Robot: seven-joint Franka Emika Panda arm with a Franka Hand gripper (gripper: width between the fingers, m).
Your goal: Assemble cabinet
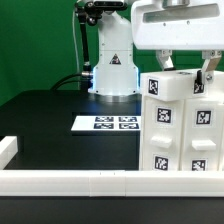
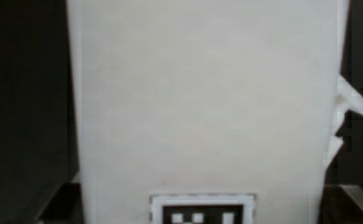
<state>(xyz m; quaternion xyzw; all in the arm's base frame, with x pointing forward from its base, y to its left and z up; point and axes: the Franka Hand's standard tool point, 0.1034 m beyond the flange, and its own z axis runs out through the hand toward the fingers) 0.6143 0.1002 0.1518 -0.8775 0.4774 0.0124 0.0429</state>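
The cabinet [image 1: 182,125] is a large white boxy body with black-and-white tags on its faces, and it stands at the exterior view's right. My gripper [image 1: 186,70] is right above it, with one finger on each side of its top part. In the wrist view the cabinet's white face [image 2: 196,100] fills the picture, with one tag at the edge. The dark fingertips [image 2: 45,205] lie against both of its sides, so the gripper [image 2: 196,208] is shut on the cabinet. The cabinet's lower part is hidden behind the front rail.
The marker board [image 1: 105,123] lies flat on the black table, left of the cabinet. A long low white rail [image 1: 70,181] runs along the front edge, with a side rail running back at the left [image 1: 8,150]. The arm's white base [image 1: 112,70] stands at the back.
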